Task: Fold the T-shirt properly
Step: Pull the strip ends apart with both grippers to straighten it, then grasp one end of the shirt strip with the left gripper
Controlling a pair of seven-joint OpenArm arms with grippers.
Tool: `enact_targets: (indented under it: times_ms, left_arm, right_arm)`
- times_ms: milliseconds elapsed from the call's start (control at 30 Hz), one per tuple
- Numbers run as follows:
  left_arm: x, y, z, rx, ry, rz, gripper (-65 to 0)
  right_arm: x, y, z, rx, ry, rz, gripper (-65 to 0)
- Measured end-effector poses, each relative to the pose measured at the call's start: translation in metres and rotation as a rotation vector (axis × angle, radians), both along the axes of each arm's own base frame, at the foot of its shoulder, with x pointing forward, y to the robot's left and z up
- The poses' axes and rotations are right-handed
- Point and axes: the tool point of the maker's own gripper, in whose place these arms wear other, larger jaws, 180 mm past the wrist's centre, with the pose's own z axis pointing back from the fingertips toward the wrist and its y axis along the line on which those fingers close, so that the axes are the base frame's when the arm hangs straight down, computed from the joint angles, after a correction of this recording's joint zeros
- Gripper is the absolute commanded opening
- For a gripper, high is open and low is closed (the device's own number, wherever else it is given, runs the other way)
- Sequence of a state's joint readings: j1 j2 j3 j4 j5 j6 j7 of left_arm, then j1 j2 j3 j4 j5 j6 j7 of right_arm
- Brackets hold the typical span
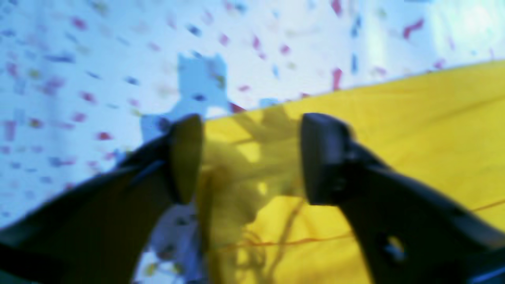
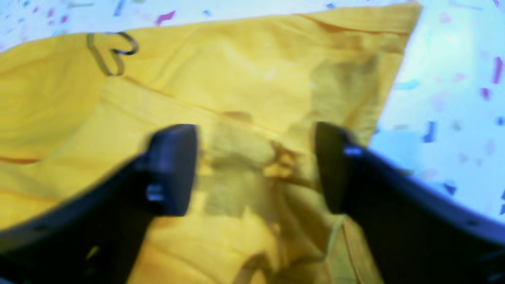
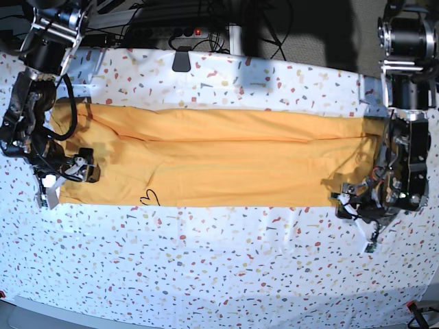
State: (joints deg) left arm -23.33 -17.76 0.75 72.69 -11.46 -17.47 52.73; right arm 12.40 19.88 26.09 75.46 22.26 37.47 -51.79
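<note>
While the T-shirt (image 3: 219, 157) is spread as a long band, both its ends are below the parted left gripper (image 1: 252, 157) and right gripper (image 2: 254, 169).

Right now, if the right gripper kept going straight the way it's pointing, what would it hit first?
Probably the T-shirt: the open right gripper points at its yellow fabric near a corner. How far off is unclear.
</note>
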Motion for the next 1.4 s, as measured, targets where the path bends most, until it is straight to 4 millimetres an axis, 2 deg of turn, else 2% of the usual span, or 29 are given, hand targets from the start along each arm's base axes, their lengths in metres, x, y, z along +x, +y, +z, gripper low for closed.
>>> enact_targets:
  times_ms: [133,200,300,400,500,567,667,767,900,1100,1200,1300,1400]
  left_arm:
    - [-0.006,0.027,-0.001,0.084,0.019,0.019,-20.3]
    - [-0.007,0.036,0.001,0.076,0.018,0.03,-20.3]
    - [-0.011,0.037,0.008,-0.054,0.011,0.036,-20.3]
    - [-0.012,0.037,0.022,-0.203,-0.006,0.037,-20.3]
    - [-0.013,0.044,0.038,-0.276,-0.023,0.015,-20.3]
    - [-0.018,0.041,0.041,-0.294,-0.004,-0.028,-20.3]
    - [-0.025,0.031,0.038,-0.35,0.012,-0.057,-20.3]
    - [-0.031,0.03,0.023,-0.367,0.038,-0.039,-20.3]
    - [-0.046,0.039,-0.006,-0.37,0.091,0.008,-20.3]
    - [-0.052,0.067,-0.034,-0.264,0.112,0.069,-20.3]
    - [-0.06,0.07,-0.043,-0.263,0.15,0.083,-20.3]
    - [-0.066,0.072,-0.05,-0.264,0.179,0.093,-20.3]
    - [-0.075,0.069,-0.059,-0.309,0.238,0.108,-20.3]
  right_arm:
    - [0.006,0.001,0.007,0.004,0.011,0.005,-17.5]
    - [0.009,0.011,0.013,0.06,0.004,0.029,-17.5]
    - [0.008,0.032,0.026,0.157,-0.025,0.094,-17.5]
    - [0.006,0.05,0.041,0.221,-0.039,0.15,-18.2]
    - [0.006,0.059,0.054,0.215,-0.085,0.174,-18.2]
    - [0.0,0.065,0.058,0.199,-0.104,0.19,-18.2]
    - [-0.019,0.081,0.053,0.19,-0.101,0.215,-18.2]
    - [-0.049,0.097,0.044,0.174,-0.079,0.242,-20.0]
    - [-0.087,0.11,0.038,0.133,-0.047,0.27,-22.2]
    - [-0.146,0.126,0.029,0.107,0.026,0.303,-22.2]
    - [-0.175,0.138,0.024,0.124,0.073,0.309,-22.2]
    - [-0.193,0.147,0.026,0.133,0.089,0.316,-22.2]
    - [-0.202,0.153,0.034,0.132,0.083,0.33,-22.2]
